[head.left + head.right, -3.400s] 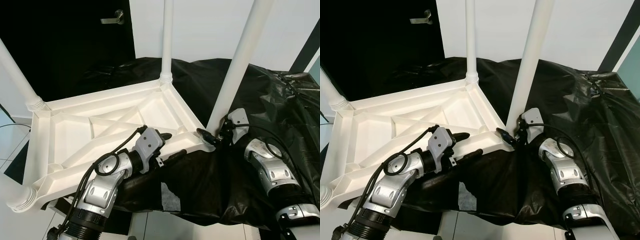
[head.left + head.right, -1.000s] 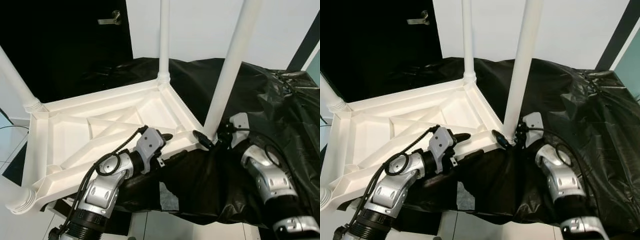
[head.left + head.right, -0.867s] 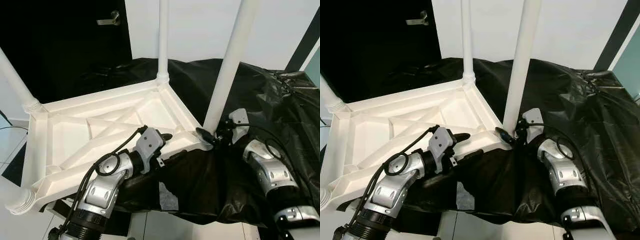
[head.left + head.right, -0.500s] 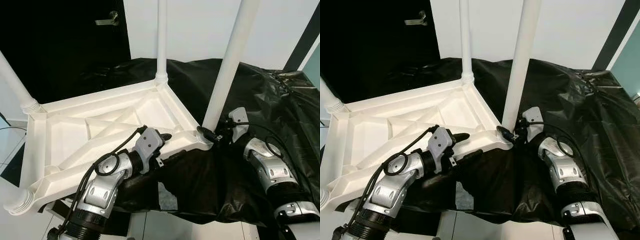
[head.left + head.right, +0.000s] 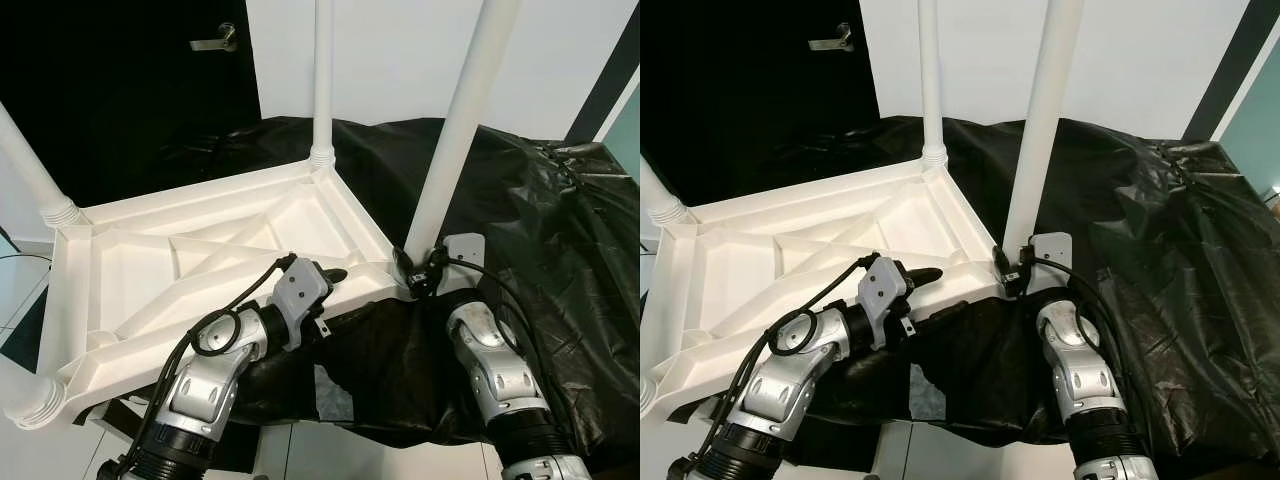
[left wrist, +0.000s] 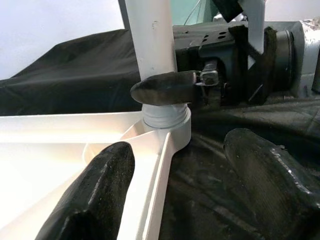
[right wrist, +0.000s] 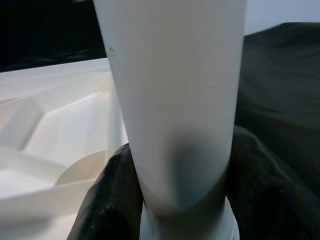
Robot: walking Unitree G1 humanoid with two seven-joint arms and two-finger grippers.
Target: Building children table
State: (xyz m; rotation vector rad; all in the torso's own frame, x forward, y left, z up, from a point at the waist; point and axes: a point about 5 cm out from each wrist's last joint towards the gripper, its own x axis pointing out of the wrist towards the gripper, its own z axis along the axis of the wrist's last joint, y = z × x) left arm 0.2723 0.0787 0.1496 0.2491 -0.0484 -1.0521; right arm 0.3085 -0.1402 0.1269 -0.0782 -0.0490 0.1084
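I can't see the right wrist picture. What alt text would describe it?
A thick white table leg stands close up between the right hand's two black fingers, which clasp it just above its socket. The upturned white tabletop lies behind, with black sheeting beyond.

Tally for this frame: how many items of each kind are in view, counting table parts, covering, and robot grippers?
White upside-down plastic tabletop: 1
White round table legs standing in its corners: 4
Black plastic sheet: 1
Robot grippers, left gripper and right gripper: 2
Total: 8
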